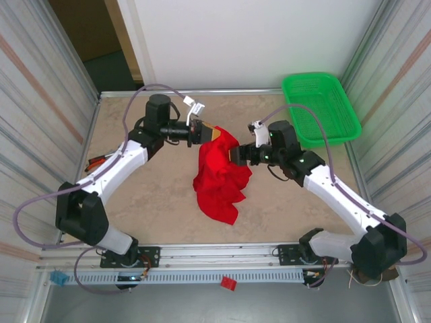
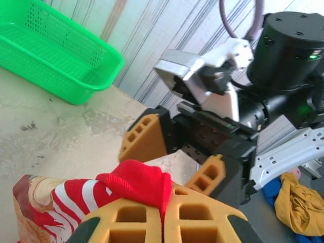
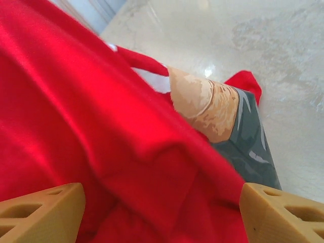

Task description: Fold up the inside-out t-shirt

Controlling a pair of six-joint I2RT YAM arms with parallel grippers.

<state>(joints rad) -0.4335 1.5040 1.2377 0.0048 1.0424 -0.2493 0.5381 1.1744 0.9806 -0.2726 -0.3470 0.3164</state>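
The inside-out t-shirt (image 1: 219, 182) is bright red and hangs bunched over the middle of the table, its lower part lying on the surface. My left gripper (image 1: 214, 132) is shut on its top fold, and in the left wrist view the cloth (image 2: 134, 182) is pinched between the left gripper's (image 2: 166, 202) closed jaws, with white print showing beside them. My right gripper (image 1: 234, 155) stands open right next to the shirt, facing the left one. Its fingers (image 2: 144, 136) are spread wide. In the right wrist view red cloth (image 3: 101, 126) with a tan and grey print lies between the right gripper's (image 3: 159, 207) parted jaws.
A green mesh basket (image 1: 320, 108) sits at the back right corner, also visible as the green basket (image 2: 50, 55) in the left wrist view. A small orange-and-black tool (image 1: 96, 161) lies by the left wall. Corrugated walls close in both sides. Blue and yellow cloths (image 2: 293, 197) lie beyond the table.
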